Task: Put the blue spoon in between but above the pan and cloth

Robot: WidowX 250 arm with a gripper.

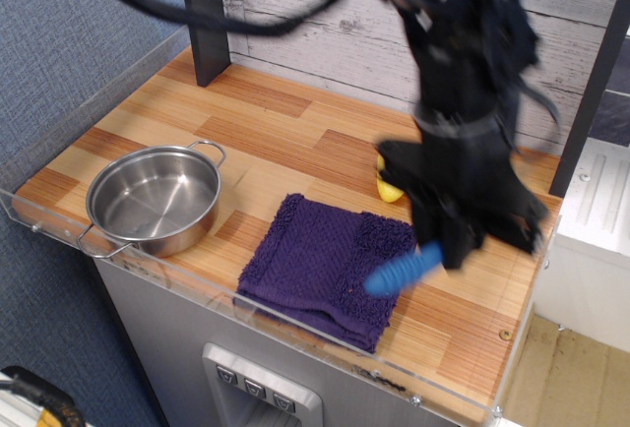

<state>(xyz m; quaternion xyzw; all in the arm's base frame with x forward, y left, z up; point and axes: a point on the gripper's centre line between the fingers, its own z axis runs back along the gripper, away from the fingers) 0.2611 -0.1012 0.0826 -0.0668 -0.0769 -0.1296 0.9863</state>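
Note:
The blue spoon hangs from my gripper, which is shut on its far end and holds it lifted over the right edge of the purple cloth. Only the blue handle shows; the metal head is hidden by the fingers. The image of the arm is blurred by motion. The steel pan stands at the front left of the wooden counter, apart from the cloth.
A yellow toy corn cob lies behind the cloth, mostly hidden by the gripper. A clear plastic rim runs along the counter's front edge. A dark post stands at the back left by the plank wall.

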